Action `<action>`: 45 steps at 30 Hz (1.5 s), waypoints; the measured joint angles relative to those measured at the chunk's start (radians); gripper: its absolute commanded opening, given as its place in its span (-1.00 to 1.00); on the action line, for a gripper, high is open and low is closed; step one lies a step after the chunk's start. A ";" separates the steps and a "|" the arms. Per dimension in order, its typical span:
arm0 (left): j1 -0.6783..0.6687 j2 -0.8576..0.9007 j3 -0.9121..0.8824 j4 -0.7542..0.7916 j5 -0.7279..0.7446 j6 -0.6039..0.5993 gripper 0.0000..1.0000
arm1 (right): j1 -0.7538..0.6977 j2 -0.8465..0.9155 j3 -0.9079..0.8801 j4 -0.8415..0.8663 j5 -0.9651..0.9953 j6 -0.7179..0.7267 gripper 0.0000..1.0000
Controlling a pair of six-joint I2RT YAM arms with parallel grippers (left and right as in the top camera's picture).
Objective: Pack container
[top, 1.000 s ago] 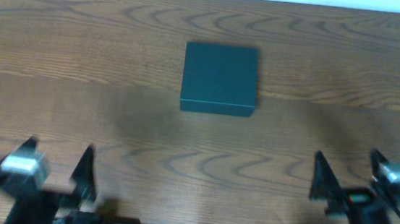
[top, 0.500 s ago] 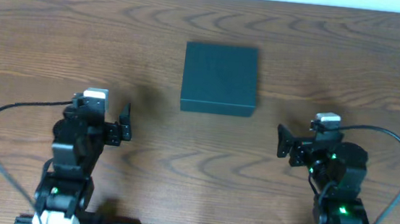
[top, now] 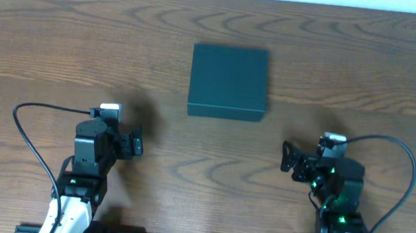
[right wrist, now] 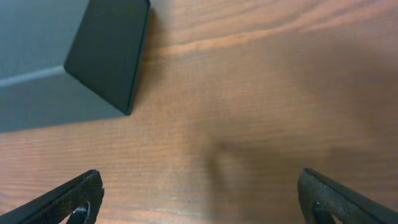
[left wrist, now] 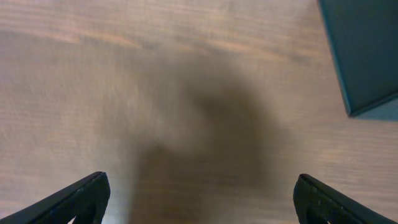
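Note:
The container (top: 228, 81), a dark teal-green square box with its lid shut, sits in the middle of the wooden table. Its corner shows at the top right of the left wrist view (left wrist: 367, 53) and at the top left of the right wrist view (right wrist: 74, 56). My left gripper (top: 134, 145) is open and empty, near and left of the box; its fingertips frame bare wood (left wrist: 199, 196). My right gripper (top: 289, 158) is open and empty, near and right of the box, also over bare wood (right wrist: 202, 196). No snack cans are in view.
The wooden table (top: 48, 42) fills the overhead view. Black cables loop from each arm at the near left (top: 23, 115) and near right (top: 408, 160).
Both arms have come up from the near edge and extended over the table, then drew back a little and lowered. The container has not moved.

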 measured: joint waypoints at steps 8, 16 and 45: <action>0.000 0.001 -0.120 0.079 0.009 -0.152 0.91 | -0.001 -0.026 -0.097 0.032 -0.013 0.189 0.98; 0.000 -0.020 -0.126 -0.105 -0.124 -0.286 0.91 | -0.002 -0.039 -0.088 -0.057 0.056 0.221 0.99; -0.032 -0.643 -0.182 -0.237 -0.157 -0.323 0.91 | 0.021 -0.782 -0.094 -0.254 0.089 0.237 0.98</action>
